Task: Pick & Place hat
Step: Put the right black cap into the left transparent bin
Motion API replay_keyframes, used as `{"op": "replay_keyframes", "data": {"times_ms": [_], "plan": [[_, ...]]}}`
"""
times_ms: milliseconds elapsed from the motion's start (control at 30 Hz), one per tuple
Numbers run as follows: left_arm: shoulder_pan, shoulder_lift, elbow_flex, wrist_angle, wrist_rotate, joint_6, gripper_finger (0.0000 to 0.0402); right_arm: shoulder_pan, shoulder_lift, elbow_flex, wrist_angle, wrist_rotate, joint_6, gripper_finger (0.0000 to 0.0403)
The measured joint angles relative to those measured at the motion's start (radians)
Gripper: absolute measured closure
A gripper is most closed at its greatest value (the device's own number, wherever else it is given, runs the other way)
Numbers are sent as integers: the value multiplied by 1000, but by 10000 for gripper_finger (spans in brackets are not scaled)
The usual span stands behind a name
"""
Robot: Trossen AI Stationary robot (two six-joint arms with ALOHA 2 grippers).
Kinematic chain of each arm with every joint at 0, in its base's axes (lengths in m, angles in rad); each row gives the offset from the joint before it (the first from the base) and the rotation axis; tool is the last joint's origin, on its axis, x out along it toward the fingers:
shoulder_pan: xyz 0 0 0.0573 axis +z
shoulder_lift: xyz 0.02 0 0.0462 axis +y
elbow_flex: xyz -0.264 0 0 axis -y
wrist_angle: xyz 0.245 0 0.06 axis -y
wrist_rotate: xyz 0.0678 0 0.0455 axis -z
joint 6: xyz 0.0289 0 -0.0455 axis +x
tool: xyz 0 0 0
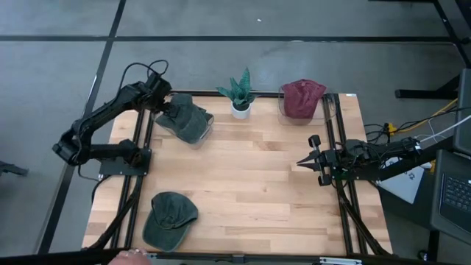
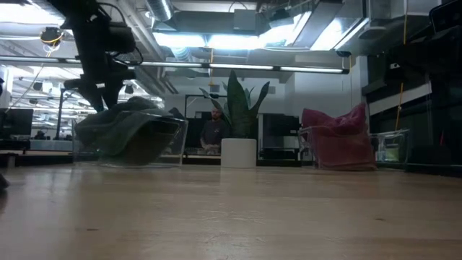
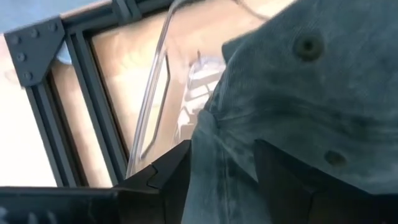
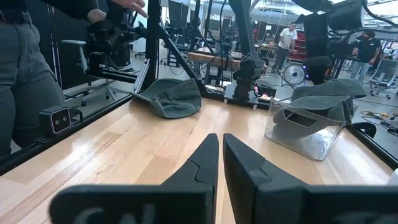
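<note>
The dark grey-green denim cap [image 1: 185,116] is seen draped over the clear plastic box [image 1: 193,132] at the far left of the light wooden desk [image 1: 250,169], sitting partly in and partly over the rim. In the left wrist view the cap fabric [image 3: 298,112] is seen between the two parted dark fingers [image 3: 165,180], so the left gripper [image 1: 165,105] is part open at the cap right above the box. In the low view the cap [image 2: 126,123] is shown slumped across the box [image 2: 155,141], with the left arm coming down onto it from above.

A second dark green cap [image 1: 169,218] is laid flat on the desk near the front left corner, well apart from the box, untouched. It is also caught in the right wrist view [image 4: 171,96].

A small spiky green plant in a white pot [image 1: 241,96] is placed at the far edge between the two boxes. To its right, a dark red cap [image 1: 302,97] is bunched up in another clear plastic box [image 1: 294,114].

The right gripper [image 1: 310,163] is held up at the right edge of the desk, pointing inward, holding nothing. Its fingers [image 4: 199,162] are seen nearly together, with only a thin gap.

A person in grey trousers [image 4: 28,74] is seen standing beside the desk in the right wrist view.
</note>
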Motion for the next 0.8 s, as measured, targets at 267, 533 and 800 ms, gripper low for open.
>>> {"op": "replay_keyframes", "data": {"times_ms": [267, 533, 800], "plan": [[0, 37, 0, 73, -1, 11, 232, 0, 0, 0, 0, 0, 0, 377], [-15, 104, 0, 127, 6, 36, 232, 0, 0, 0, 0, 0, 0, 377], [-36, 155, 0, 189, 99, 55, 238, 0, 0, 0, 0, 0, 0, 377]]}}
